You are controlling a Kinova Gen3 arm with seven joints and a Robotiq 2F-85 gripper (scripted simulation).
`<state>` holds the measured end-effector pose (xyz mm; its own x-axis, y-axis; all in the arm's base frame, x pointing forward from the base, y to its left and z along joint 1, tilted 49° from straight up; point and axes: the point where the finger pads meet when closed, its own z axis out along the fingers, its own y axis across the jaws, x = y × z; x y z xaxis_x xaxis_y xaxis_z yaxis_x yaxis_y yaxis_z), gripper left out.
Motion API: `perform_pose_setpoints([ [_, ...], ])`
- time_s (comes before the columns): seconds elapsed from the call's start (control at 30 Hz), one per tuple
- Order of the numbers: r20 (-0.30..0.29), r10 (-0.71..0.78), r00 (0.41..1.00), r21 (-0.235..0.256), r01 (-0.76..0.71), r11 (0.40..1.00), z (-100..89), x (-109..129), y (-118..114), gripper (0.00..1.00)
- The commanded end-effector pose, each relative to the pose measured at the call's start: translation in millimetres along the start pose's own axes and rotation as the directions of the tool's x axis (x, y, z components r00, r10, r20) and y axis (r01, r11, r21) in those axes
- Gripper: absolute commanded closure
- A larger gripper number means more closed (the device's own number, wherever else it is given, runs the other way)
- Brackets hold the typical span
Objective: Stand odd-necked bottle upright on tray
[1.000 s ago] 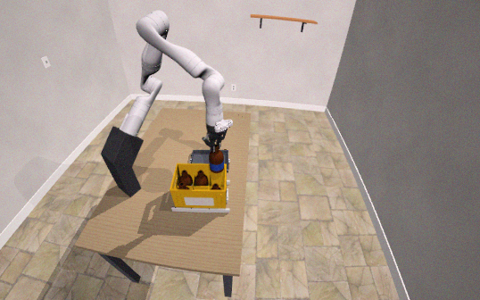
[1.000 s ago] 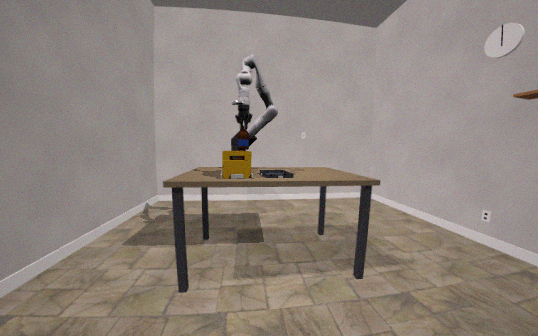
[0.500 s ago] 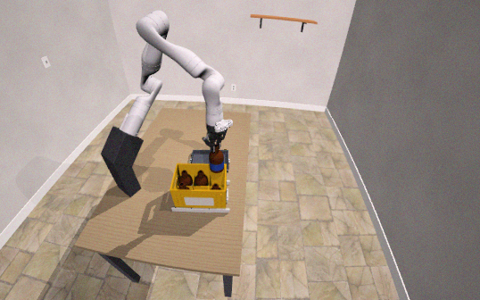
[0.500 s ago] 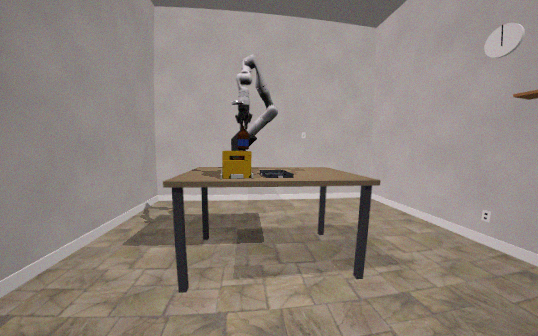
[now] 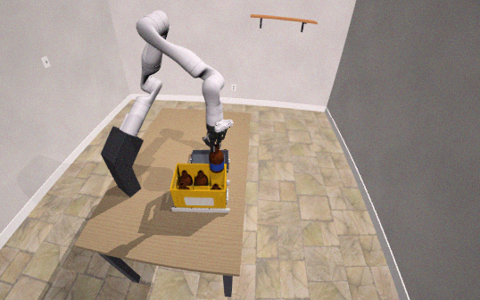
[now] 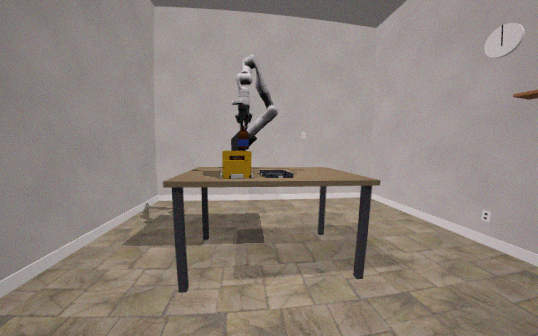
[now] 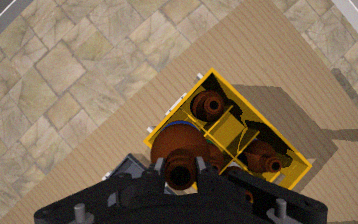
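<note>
My gripper (image 5: pixel 215 142) is shut on the neck of a brown bottle with a blue label (image 5: pixel 217 162) and holds it upright, lifted mostly out of the far right corner of the yellow crate (image 5: pixel 199 187). In the wrist view the fingers clamp the bottle's neck (image 7: pixel 180 172) just below the opening, above the crate (image 7: pixel 227 132). Other brown bottles (image 5: pixel 193 179) stand in the crate; four show in the wrist view, one at the far cell (image 7: pixel 208 105). The dark tray (image 5: pixel 208 157) lies just behind the crate, partly hidden; it also shows in the exterior view (image 6: pixel 276 173).
The crate and tray sit on a wooden table (image 5: pixel 169 192), near its right edge. The arm's dark base (image 5: pixel 121 158) stands at the table's left side. A shelf (image 5: pixel 283 19) hangs on the far wall.
</note>
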<state>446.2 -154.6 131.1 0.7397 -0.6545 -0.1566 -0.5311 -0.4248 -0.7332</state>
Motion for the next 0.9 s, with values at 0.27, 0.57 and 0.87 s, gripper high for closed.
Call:
perform_pose_setpoints([
  [0.27, 0.004, -0.001, 1.0, -0.001, 0.001, 1.0, -1.9, -3.8, -1.0, 1.0],
  [0.57, 0.004, -0.001, 1.0, -0.001, 0.001, 1.0, -1.7, -7.7, -2.9, 1.0],
  [0.87, 0.004, -0.001, 1.0, -0.001, 0.001, 1.0, -1.7, -11.9, -5.3, 1.0],
])
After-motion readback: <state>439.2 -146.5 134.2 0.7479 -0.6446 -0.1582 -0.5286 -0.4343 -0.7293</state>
